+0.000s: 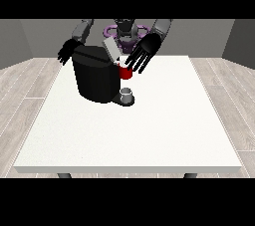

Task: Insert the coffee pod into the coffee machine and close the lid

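Grey walls and a pale plank floor surround the white bench (149,135) in front of me. On it, toward my side, stands the black coffee machine (94,78), with its grey lid (110,48) tilted up and open. A small grey cup (127,94) sits on the machine's base at the front.

My hand at the view's right (144,53) hangs over the machine's pod end, its fingers (135,63) spread long and pointing down, nearly straight. Just under those fingers is a red object (125,72), which I take to be the coffee pod, sitting right beside the machine's top opening. I cannot tell whether my fingers touch it or only hover above it, and I see no curl around it. My hand at the view's left (67,51) rests behind the machine's far corner, fingers hanging relaxed, holding nothing.

The pod looks close to its seat, and the lid is not yet closed. The risk, as I judge it, is that the pod sits crooked or on the rim; bringing the lid down would then jam it or knock it off. My outspread fingers could also catch the raised lid.

My fingers partly hide the pod's top and the opening itself, so I cannot tell how deep the pod sits.
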You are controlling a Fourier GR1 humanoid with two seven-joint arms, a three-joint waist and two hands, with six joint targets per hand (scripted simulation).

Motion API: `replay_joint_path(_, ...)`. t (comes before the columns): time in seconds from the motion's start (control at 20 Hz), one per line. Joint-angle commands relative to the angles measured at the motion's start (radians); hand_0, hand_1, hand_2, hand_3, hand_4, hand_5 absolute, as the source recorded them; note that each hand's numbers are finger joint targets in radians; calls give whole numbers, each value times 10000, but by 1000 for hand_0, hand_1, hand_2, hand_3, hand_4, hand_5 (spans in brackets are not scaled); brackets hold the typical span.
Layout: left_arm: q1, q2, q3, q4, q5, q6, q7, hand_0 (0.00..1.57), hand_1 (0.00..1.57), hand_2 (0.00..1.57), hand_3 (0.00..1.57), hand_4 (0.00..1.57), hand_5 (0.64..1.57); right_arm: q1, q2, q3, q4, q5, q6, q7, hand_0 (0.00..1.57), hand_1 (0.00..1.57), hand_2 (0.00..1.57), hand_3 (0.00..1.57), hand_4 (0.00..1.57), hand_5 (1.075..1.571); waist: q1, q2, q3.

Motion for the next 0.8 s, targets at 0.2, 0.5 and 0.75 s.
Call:
replay_joint_path(0.2,121,33,37,-90,-145,-119,12,0,0,0,0,0,1571,493,49,49,176,-14,153,-496,0,0,0,0,411,1571,69,-328,-13)
replay_joint_path(0.5,926,-531,-39,-333,-141,15,56,0,0,0,0,0,1571,611,-124,-236,232,-265,167,7,0,0,0,0,405,1571,547,-1075,-15)
replay_joint_path(0.75,1656,-1257,1245,-272,1417,-165,215,0,0,0,0,0,1571,1751,-3,-252,214,-429,395,-457,0,0,0,0,424,1571,968,-2305,-19)
